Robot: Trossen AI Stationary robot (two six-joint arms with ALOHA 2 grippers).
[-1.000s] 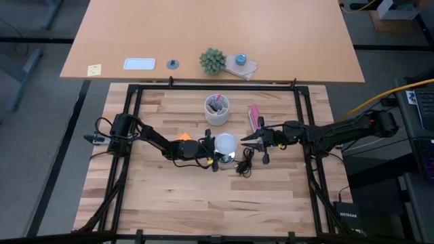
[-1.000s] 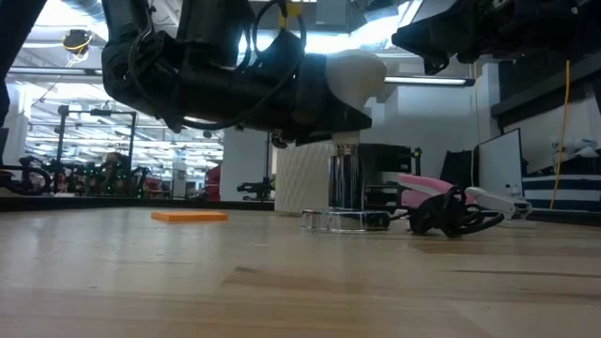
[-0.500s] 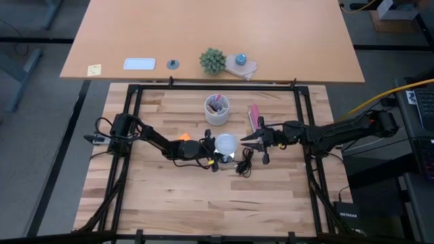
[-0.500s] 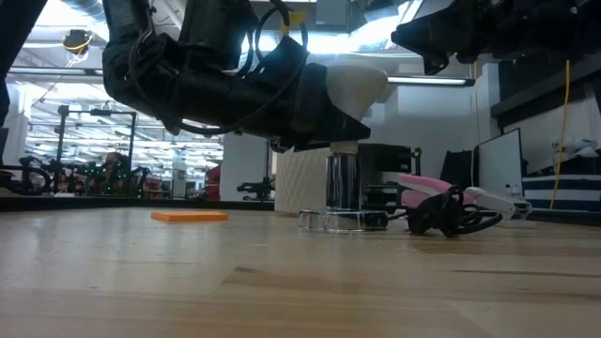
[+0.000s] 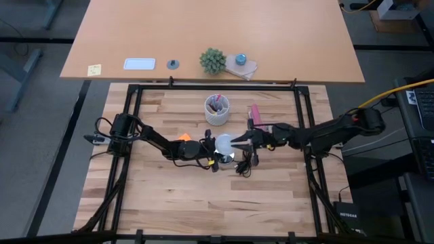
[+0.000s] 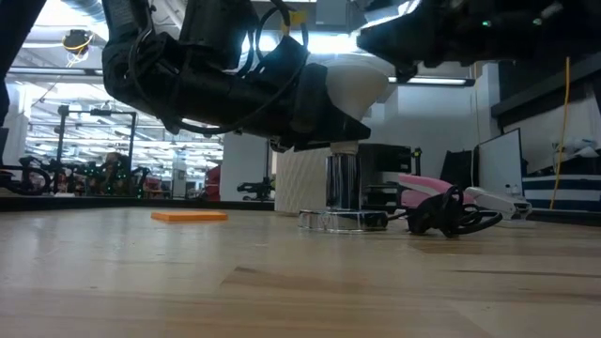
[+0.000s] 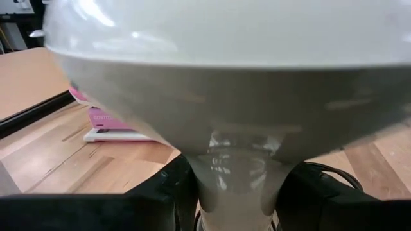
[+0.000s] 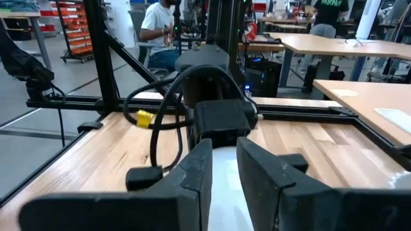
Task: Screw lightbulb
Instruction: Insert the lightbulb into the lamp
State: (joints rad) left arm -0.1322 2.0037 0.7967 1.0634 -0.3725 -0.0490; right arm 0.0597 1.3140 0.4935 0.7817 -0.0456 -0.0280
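Observation:
The white lightbulb (image 5: 224,144) stands upright, its wide rounded end up. Its narrow base (image 6: 344,146) is on top of the round silvery fitting (image 6: 343,183), which rests on the table with a black cord (image 5: 244,165). My left gripper (image 5: 211,153) reaches in from the table's left, shut on the bulb. My right gripper (image 5: 237,142) comes level from the right. Its fingers stand a little apart at the bulb's rounded top (image 8: 223,172), open. My left gripper pinches the bulb's narrow neck (image 7: 236,168) between its two fingers (image 7: 172,192), coming nearly level from the table's left. The bulb stays upright, wide end up, with its base down on the fitting. My right gripper is close over the bulb's top; I cannot tell whether it touches.
A white cup of pens (image 5: 217,109) stands just beyond the bulb, and a pink object (image 5: 254,115) lies to its right. An orange piece (image 5: 183,137) lies by the left arm. A black frame (image 5: 135,102) borders the wooden table.
My right gripper has moved toward the table's left, from a short way right of the bulb to its rounded top. The bulb and my left gripper have stayed in place.

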